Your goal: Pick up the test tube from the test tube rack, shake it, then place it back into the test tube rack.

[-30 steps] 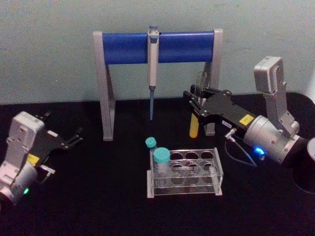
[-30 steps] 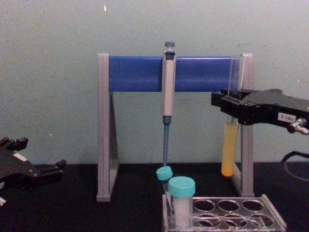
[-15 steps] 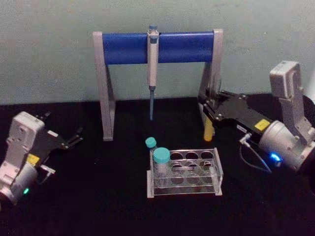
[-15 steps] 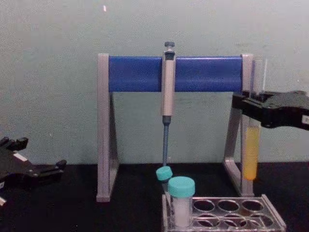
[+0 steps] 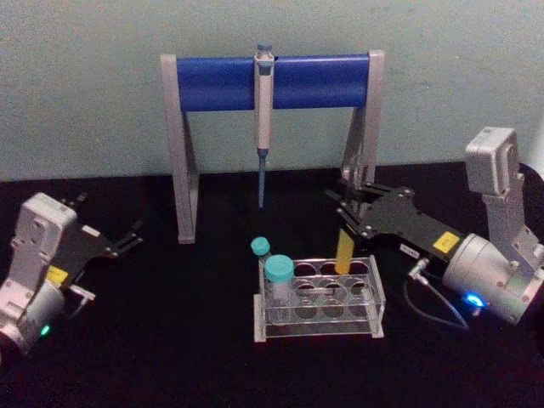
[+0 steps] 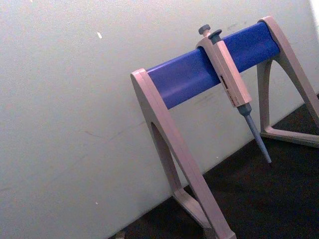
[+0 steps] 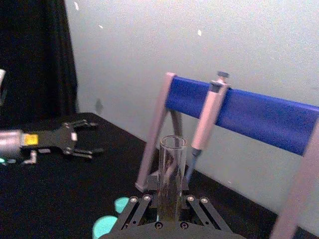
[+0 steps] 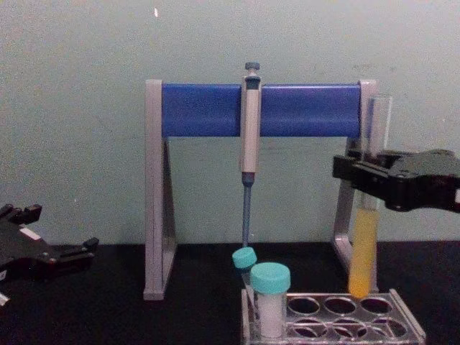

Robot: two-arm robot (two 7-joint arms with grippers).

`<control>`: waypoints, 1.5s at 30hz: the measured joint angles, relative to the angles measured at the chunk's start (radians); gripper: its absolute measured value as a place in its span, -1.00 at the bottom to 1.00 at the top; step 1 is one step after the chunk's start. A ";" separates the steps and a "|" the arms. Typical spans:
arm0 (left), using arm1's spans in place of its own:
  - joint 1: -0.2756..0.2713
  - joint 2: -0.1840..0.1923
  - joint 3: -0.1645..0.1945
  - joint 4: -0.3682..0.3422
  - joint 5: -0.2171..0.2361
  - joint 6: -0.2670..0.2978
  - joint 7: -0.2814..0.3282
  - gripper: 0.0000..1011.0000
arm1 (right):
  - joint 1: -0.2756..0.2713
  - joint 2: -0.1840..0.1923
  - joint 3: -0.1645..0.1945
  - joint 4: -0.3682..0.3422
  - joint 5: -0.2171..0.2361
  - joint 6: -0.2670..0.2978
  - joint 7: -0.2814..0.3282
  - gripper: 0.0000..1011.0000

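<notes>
My right gripper (image 5: 348,214) is shut on the test tube (image 5: 344,249), a tall clear glass tube with yellow-orange liquid in its lower part, held upright. In the chest view the test tube (image 8: 363,244) hangs from the right gripper (image 8: 363,176), its tip level with the top of the test tube rack (image 8: 338,321), over the back row toward the right. Whether the tip is inside a hole I cannot tell. The right wrist view shows the test tube's open mouth (image 7: 172,149) above the fingers (image 7: 137,211). The clear test tube rack (image 5: 319,299) sits mid-table. My left gripper (image 5: 127,240) rests open at the left.
Two teal-capped vials (image 5: 278,274) stand at the rack's left end. Behind it is a grey-and-blue pipette stand (image 5: 270,81) with a pipette (image 5: 263,119) hanging from its bar; the stand's right leg (image 8: 347,237) is just behind the tube. The tabletop is black.
The right gripper has carried the test tube down and toward the rack, from beside the stand's right leg to over the rack's back row. The left arm has not moved.
</notes>
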 joint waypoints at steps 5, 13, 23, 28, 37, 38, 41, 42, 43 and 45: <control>0.000 0.000 0.000 0.000 0.000 0.000 0.000 1.00 | 0.035 -0.018 -0.025 0.029 0.015 -0.012 0.025 -0.53; 0.000 0.000 0.000 0.000 0.000 0.000 0.000 1.00 | 0.123 -0.065 -0.057 0.132 0.028 -0.046 0.042 -0.53; 0.000 0.000 0.000 0.000 0.000 0.000 0.000 1.00 | 0.168 -0.093 -0.052 0.199 0.028 -0.054 0.007 -0.53; 0.000 0.000 0.000 0.000 0.000 0.000 0.000 1.00 | 0.166 -0.092 -0.045 0.199 0.031 -0.048 -0.004 -0.53; 0.000 0.000 0.000 0.000 0.000 0.000 0.000 1.00 | 0.150 -0.086 -0.034 0.183 0.031 -0.045 -0.022 -0.53; 0.000 0.000 0.000 0.000 0.000 0.000 0.000 1.00 | 0.144 -0.083 -0.030 0.178 0.031 -0.044 -0.026 -0.53; 0.000 0.000 0.000 0.000 0.000 0.000 0.000 1.00 | 0.127 -0.073 -0.019 0.161 0.030 -0.041 -0.036 -0.53; 0.000 0.000 0.000 0.000 0.000 0.000 0.000 1.00 | 0.122 -0.071 -0.015 0.155 0.030 -0.040 -0.038 -0.53; 0.000 0.000 0.000 0.000 0.000 0.000 0.000 1.00 | 0.111 -0.065 -0.009 0.142 0.030 -0.038 -0.044 -0.53; 0.000 0.000 0.000 0.000 0.000 0.000 0.000 1.00 | 0.098 -0.058 -0.003 0.128 0.030 -0.034 -0.048 -0.53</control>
